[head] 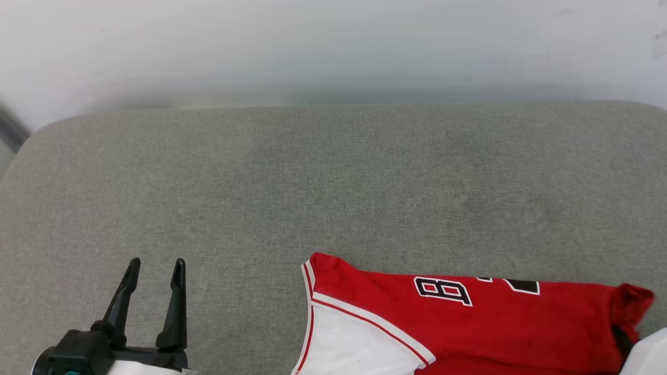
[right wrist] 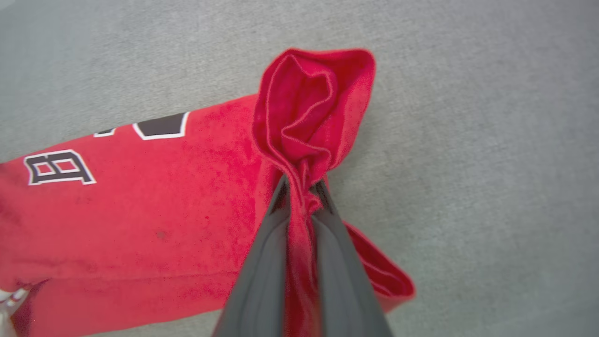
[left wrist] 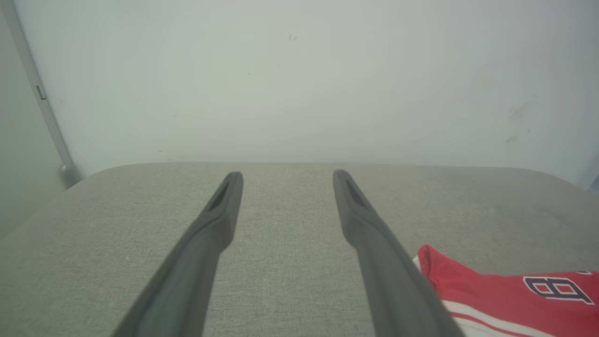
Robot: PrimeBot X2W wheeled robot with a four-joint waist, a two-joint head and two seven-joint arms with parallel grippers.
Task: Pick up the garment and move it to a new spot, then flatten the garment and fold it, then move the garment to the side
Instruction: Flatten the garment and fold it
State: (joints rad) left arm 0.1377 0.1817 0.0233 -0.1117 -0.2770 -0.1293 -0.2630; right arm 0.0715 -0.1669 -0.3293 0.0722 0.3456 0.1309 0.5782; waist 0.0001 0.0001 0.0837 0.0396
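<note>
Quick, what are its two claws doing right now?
Left gripper: open, holding nothing.
Right gripper: shut on the garment, pinching a bunched red fold.

Grey woven-fabric cushion top (head: 333, 182): free across its far and middle span, left to right. Near right: red jersey garment (head: 469, 323) with white sleeve, lying low. Near left: dark long-fingered left gripper (head: 157, 263). Far side: pale plain wall (head: 333, 47).

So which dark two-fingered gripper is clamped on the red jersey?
The right gripper, shut on the red jersey at a bunched edge; the left gripper stands open, empty.
</note>
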